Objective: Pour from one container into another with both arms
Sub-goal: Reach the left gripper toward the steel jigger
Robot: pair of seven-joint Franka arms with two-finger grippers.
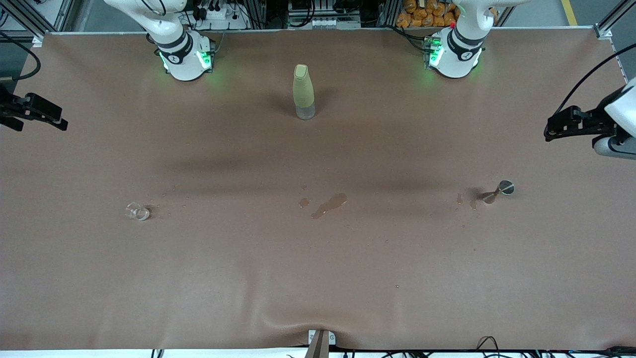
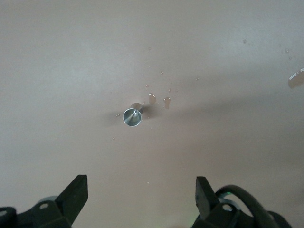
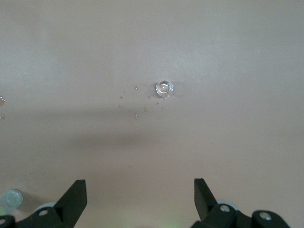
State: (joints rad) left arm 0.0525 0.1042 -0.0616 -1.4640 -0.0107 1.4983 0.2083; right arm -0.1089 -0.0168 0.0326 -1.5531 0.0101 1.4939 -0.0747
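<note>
A: Where are the containers sitting?
B: Yellow-green bottle (image 1: 303, 91) is standing upright between the arm bases. Clear glass (image 1: 137, 212) is resting toward the right arm's end of the brown table (image 1: 248, 278), small metal cup (image 1: 505, 187) toward the left arm's end, puddle (image 1: 329, 205) between them.
A: Grippers?
B: Left gripper (image 2: 141, 194) is hanging over the metal cup, fingers spread wide, holding nothing. Right gripper (image 3: 140, 195) is hanging over the glass, likewise wide and empty.

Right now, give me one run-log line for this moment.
left gripper: open, over metal cup | right gripper: open, over clear glass | bottle: upright, between bases | spills: mid-table | pour: not begun
</note>
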